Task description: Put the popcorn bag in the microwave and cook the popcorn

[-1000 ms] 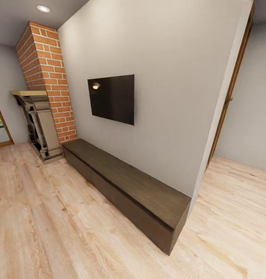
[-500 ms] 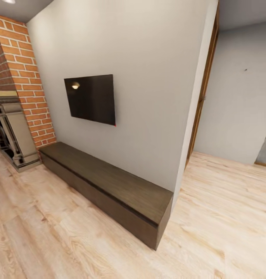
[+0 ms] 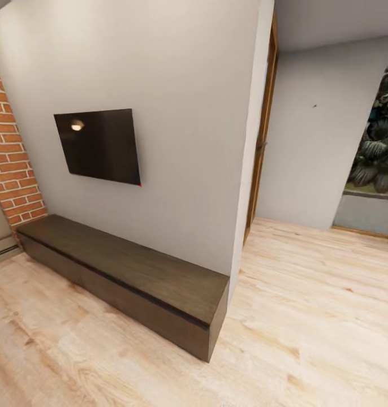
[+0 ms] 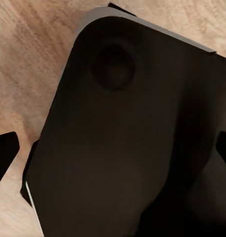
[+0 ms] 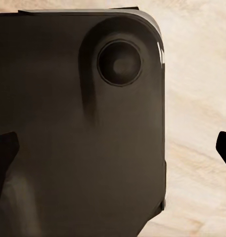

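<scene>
Popcorn bag isn't in sight yet: the view swings right past the wall screen (image 3: 98,146) and low bench (image 3: 126,271) toward a doorway (image 3: 261,135), both grippers (image 4: 113,153) (image 5: 113,148) spread open, empty, kitchen ahead somewhere.

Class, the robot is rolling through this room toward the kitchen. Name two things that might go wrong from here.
1. The low dark bench juts out along the wall; its near corner sits by the likely path, so the base might clip it.
2. The wall end beside the wooden door frame narrows the passage, and a tight turn might scrape it.
</scene>
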Motion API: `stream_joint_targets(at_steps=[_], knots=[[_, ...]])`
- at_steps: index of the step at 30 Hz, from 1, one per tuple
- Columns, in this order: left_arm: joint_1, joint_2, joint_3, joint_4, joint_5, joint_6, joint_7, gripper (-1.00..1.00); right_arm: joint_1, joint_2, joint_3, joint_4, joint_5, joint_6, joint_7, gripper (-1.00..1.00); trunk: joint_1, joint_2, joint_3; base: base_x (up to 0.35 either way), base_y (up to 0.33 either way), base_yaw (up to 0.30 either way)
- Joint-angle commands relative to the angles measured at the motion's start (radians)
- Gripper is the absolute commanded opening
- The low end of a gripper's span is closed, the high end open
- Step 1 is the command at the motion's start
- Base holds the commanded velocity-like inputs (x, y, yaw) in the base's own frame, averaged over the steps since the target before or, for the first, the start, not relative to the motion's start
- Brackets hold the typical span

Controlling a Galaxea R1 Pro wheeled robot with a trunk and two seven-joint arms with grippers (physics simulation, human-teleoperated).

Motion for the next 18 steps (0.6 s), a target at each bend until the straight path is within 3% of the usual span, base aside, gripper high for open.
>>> stream_joint_targets(at_steps=[1,18], knots=[[0.0,0.002,0.006,0.0,0.011,-0.005,0.001,1.0,-0.001,0.0,0.0,0.002,-0.007,-0.006,0.001,1.0,0.0,0.0,0.0,0.0,0.0,-0.296],[0.0,0.004,0.002,0.0,0.02,-0.008,0.0,1.0,-0.001,0.0,0.0,0.002,-0.007,-0.006,0.002,1.0,0.0,0.0,0.006,0.0,0.0,-0.296]])
